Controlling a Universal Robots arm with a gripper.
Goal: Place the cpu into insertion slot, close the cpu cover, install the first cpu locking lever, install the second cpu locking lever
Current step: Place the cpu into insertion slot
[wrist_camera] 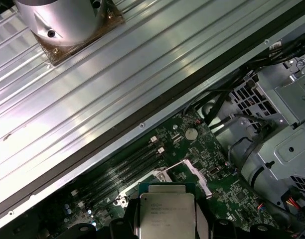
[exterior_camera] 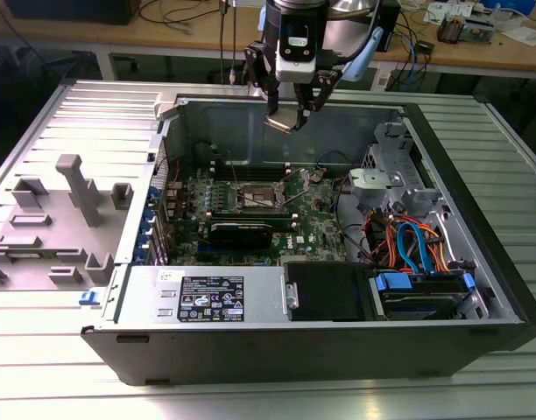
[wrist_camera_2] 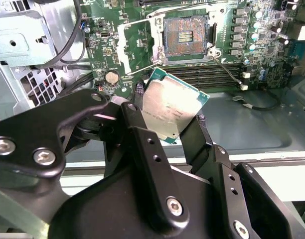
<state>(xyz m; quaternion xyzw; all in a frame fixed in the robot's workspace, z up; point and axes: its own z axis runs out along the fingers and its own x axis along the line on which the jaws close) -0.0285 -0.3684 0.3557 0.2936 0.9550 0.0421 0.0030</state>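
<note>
My gripper (exterior_camera: 290,118) hangs above the open computer case, near its far wall, shut on the cpu (exterior_camera: 279,125). In the second wrist view the cpu (wrist_camera_2: 173,107) is a flat square chip with a grey-tan top, tilted and pinched by its edges between the black fingers (wrist_camera_2: 142,144). The first wrist view has the cpu (wrist_camera: 166,214) in front of the green board. The insertion slot (wrist_camera_2: 186,34) lies uncovered on the board, its contact field exposed inside a silver rim. In the exterior view the slot (exterior_camera: 255,194) sits well below and nearer than the gripper. I cannot make out the cpu cover clearly.
Long black memory slots (wrist_camera_2: 207,74) run beside the socket. A grey drive cage (exterior_camera: 386,184) and coloured cables (exterior_camera: 412,241) fill the case's side at the exterior view's right. A power supply (exterior_camera: 207,293) lies along the near edge. A grey fixture (exterior_camera: 71,210) stands outside.
</note>
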